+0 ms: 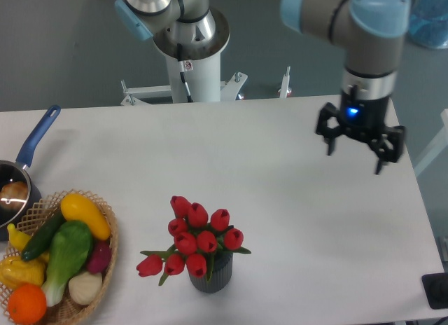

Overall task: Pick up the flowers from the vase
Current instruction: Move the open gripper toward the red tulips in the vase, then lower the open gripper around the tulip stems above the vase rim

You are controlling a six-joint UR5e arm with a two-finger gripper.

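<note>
The flowers (pixel 197 238), a bunch of red tulip buds with green stems and leaves, stand in the vase (pixel 212 274), a small dark ribbed cylinder near the table's front edge. One bud droops out to the left. My gripper (pixel 354 155) hangs open over the right part of the table, far up and to the right of the flowers, with nothing between its fingers.
A wicker basket (pixel 105 258) of yellow, green and orange vegetables sits at the front left. Behind it a blue-handled metal saucepan (pixel 21 172) pokes in from the left edge. The arm's white base column (pixel 194 66) rises at the table's back edge.
</note>
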